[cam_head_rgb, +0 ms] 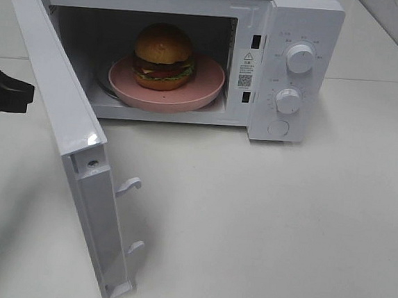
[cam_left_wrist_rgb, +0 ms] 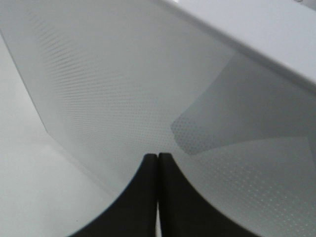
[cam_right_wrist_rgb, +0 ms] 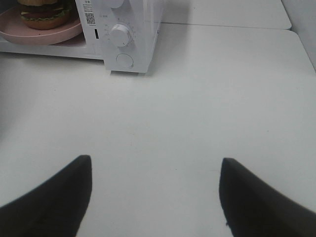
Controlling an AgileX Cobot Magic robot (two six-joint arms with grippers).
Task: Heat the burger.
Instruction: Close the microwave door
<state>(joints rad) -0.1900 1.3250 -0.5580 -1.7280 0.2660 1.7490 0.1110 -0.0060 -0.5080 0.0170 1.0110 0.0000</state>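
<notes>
Left pincer (cam_left_wrist_rgb: 158, 157) is pinched fully together, nothing in it, right up against the outer face of the microwave door (cam_head_rgb: 58, 88); can't tell if it's actually touching. Right pincer (cam_right_wrist_rgb: 155, 159) is spread wide and empty, hovering over bare counter (cam_head_rgb: 283, 219). The door hangs wide open, and the burger (cam_head_rgb: 164, 57) sits on a pink plate (cam_head_rgb: 204, 88) inside the microwave (cam_head_rgb: 304, 22).
</notes>
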